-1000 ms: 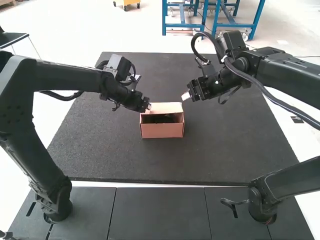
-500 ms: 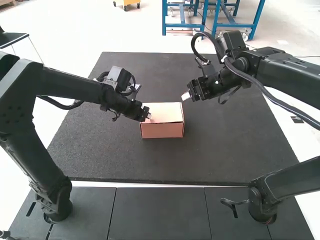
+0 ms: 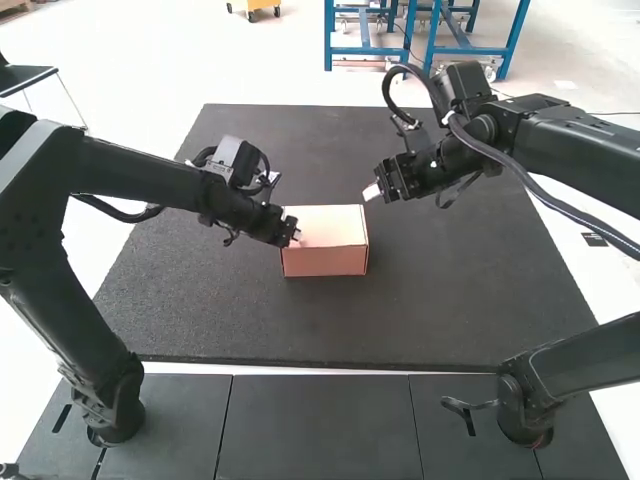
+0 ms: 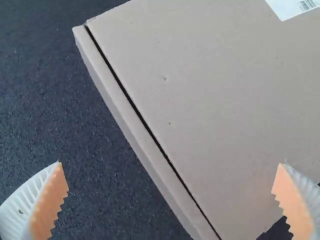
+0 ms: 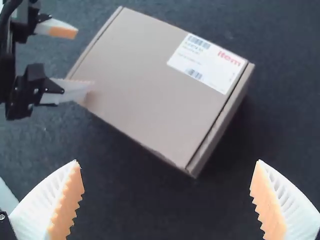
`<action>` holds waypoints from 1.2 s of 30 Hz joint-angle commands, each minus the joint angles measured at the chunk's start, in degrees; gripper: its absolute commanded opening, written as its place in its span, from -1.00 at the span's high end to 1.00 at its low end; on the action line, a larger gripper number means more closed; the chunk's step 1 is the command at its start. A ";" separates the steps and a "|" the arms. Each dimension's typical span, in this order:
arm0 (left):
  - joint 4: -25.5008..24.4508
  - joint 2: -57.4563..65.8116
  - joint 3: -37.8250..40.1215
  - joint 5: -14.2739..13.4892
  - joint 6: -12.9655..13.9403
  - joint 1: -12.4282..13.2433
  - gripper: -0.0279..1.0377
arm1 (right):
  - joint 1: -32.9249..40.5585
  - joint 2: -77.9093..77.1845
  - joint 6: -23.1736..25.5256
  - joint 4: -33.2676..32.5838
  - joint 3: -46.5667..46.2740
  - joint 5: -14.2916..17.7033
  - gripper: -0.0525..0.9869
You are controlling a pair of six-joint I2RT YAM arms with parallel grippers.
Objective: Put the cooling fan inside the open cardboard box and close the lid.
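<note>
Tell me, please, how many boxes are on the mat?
1: the box sits on the mat, lid down, left gripper at its left end, right gripper near its far right corner.

- Lid [image 3: 330, 219] of the cardboard box [image 3: 324, 255] now lies flat and shut. A second ago the box stands open, dark inside showing.
- My left gripper [image 3: 291, 231] sits lower than a second ago, at the lid's left edge rather than up by the box's back left corner.
- Most of that drop happens in the first half second.

Dark textured mat [image 3: 200, 300] with pale floor around it; black panels [image 3: 320, 425] nearest.
</note>
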 commanded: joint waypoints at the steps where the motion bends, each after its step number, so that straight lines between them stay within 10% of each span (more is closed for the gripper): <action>1: 1.93 -6.07 1.84 0.16 -1.08 0.58 -0.86 | 0.05 0.02 1.24 1.26 -0.49 1.07 -0.56; 12: 2.81 -20.57 -1.50 0.07 0.15 3.13 -0.86 | -0.39 -0.33 3.97 6.62 -0.93 5.91 -0.56; 21: 16.43 -37.35 -15.65 0.07 0.24 7.44 -0.86 | -8.04 -3.67 5.73 15.14 -6.91 15.05 -0.84; 36: 27.33 -58.36 -33.58 1.30 0.68 17.46 -0.86 | -19.02 -21.43 7.13 42.48 -33.10 12.94 -0.80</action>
